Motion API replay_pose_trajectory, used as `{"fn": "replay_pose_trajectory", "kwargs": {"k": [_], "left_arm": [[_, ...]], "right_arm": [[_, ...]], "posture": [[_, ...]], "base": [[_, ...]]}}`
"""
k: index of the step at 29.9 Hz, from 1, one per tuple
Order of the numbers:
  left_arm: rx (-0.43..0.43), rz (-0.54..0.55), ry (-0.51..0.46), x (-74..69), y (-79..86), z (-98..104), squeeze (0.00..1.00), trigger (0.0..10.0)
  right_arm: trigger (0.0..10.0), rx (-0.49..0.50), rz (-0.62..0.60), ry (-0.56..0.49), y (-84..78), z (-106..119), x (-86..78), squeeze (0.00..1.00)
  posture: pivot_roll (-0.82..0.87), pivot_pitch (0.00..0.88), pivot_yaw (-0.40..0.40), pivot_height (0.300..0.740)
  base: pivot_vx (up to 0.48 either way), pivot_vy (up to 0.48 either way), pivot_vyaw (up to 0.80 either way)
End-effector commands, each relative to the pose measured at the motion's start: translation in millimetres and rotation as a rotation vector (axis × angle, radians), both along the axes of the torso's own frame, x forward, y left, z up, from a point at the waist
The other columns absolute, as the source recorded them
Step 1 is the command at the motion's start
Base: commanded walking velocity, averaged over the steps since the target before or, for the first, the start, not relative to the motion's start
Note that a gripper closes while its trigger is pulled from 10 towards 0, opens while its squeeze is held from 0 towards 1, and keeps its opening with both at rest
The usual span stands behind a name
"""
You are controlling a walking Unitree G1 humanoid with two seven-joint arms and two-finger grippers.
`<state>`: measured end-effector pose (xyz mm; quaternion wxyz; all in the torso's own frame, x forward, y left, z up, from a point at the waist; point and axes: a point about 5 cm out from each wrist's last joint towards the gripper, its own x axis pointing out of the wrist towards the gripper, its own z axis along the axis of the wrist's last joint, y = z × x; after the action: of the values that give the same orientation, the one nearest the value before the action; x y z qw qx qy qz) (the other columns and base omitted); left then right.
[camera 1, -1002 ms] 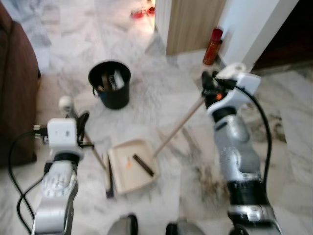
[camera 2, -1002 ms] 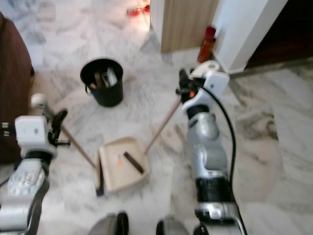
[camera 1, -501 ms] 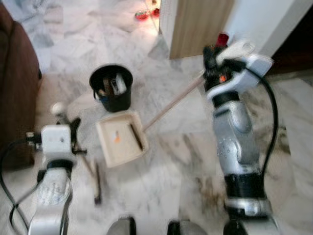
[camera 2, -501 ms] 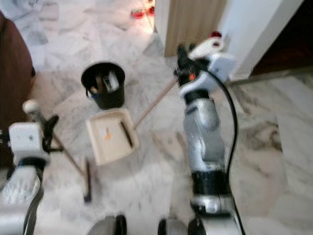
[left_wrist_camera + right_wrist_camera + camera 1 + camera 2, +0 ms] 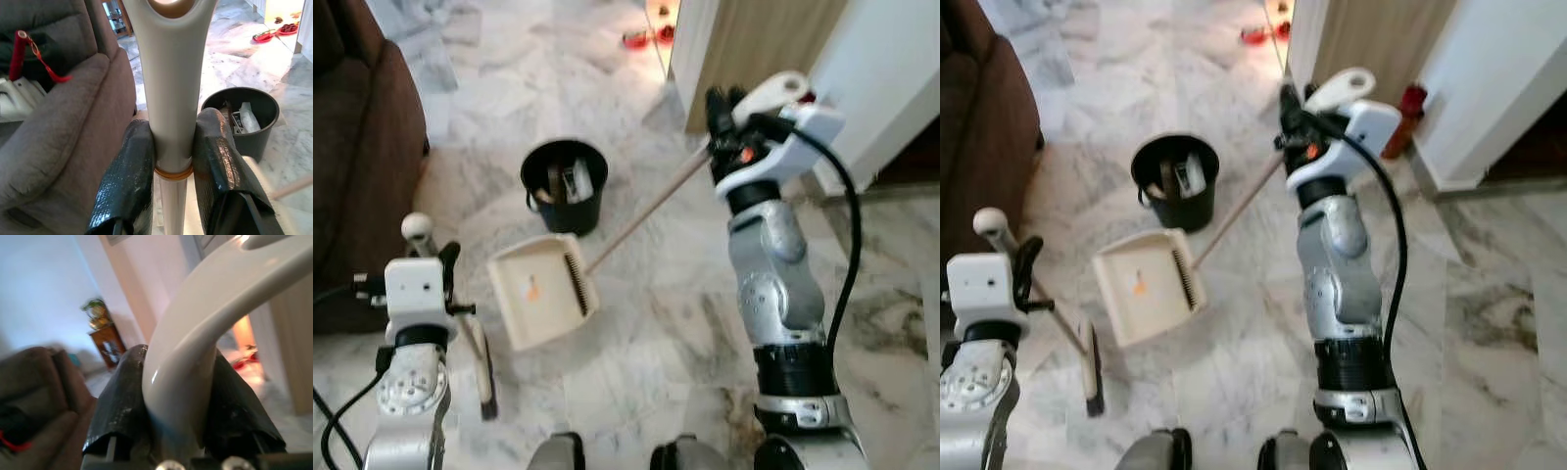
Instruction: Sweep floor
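Jaws clenched both sides: left gripper [image 5: 171, 161] grips broom handle [image 5: 168, 88] (cream), right gripper [image 5: 178, 396] grips dustpan handle [image 5: 195, 362].

Head stereo pair downward on a shared marble floor [image 5: 646, 333]; wrist cameras close along handles.

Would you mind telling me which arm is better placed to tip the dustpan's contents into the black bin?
The right. The right gripper is shut on the dustpan's long handle, and the pan sits just beside the black bin. The left gripper is shut on the broom.
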<state>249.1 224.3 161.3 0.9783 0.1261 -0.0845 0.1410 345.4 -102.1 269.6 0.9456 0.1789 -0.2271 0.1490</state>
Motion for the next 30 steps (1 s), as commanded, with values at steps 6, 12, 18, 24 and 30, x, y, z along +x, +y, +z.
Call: {"fn": "replay_pose_trajectory", "kwargs": {"k": [6,12,18,24,30], "left_arm": [[0.022,0.016,-0.049,-2.9,-0.5,8,0.00,10.0],[0.022,0.014,-0.053,-2.6,-1.1,9,0.00,10.0],[0.020,0.011,-0.059,-2.1,-2.8,9,0.00,10.0],[0.023,0.011,-0.064,-2.0,-2.6,10,0.00,10.0],[0.027,0.015,-0.068,-2.6,-2.3,10,0.00,10.0]], "right_arm": [[10.0,0.043,-0.007,-0.075,-6.3,16,-5.7,0.00],[10.0,0.082,-0.023,-0.106,-9.8,26,-5.6,0.00],[10.0,0.091,-0.023,-0.130,-10.2,32,-7.4,0.00],[10.0,0.096,-0.022,-0.137,-9.4,34,-7.8,0.00],[10.0,0.105,-0.016,-0.142,-9.1,35,-8.5,0.00]], "posture": [[0.00,0.240,-0.008,0.740],[0.00,0.238,-0.007,0.740],[0.00,0.224,-0.005,0.740],[0.01,0.218,-0.005,0.740],[0.01,0.213,-0.004,0.740]], "base": [[0.320,0.000,0.00],[0.358,0.000,0.00],[0.356,0.000,0.00],[0.358,0.000,0.00],[0.356,0.000,0.00]]}}
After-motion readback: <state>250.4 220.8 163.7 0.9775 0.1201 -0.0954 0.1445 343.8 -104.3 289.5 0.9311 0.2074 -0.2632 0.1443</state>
